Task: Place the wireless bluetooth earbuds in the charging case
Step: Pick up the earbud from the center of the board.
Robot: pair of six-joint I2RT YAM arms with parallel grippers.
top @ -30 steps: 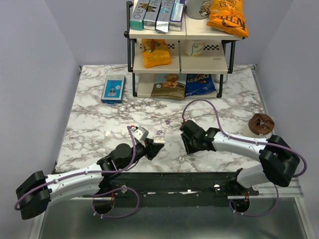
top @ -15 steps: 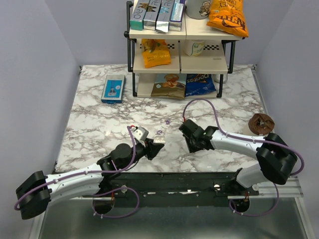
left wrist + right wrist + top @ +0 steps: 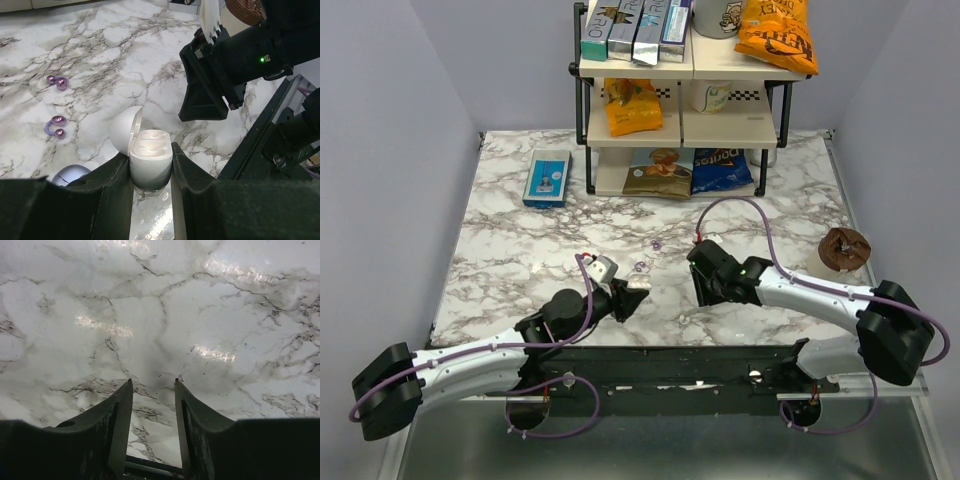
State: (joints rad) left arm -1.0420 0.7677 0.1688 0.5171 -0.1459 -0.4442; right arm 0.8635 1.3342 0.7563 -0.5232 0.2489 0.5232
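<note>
My left pincer (image 3: 151, 175) is clenched on the charging case (image 3: 151, 162), one finger on each flank, and holds it upright well above the desk (image 3: 520, 240), near the front edge. The lid (image 3: 125, 131) is swung back to the left, so the case is already open. Its two hollows (image 3: 149, 146) show only white plastic, and I judge that neither earbud is seated yet.

Just beyond and a little right of that pincer, the two purple earbuds lie loose on the marble. The nearer earbud (image 3: 59, 120) lies close to the case, and the farther earbud (image 3: 61, 83) lies apart from it, deeper in on the desk. Nothing touches either one.

Further right, my right pincer (image 3: 153, 382) hangs low over bare marble with its fingers parted a little. It is released and grasps nothing. Its own camera shows only the desk between the tips, with no earbud in that view. From above, it sits right of the earbuds and right of the case, facing my left pincer across a gap.

So the first part looks done: the case is picked up, opened and presented. Both pickups and both insertions are left. I reckon the right pincer has to go to an earbud first, since the left one is busy holding the case.
</note>
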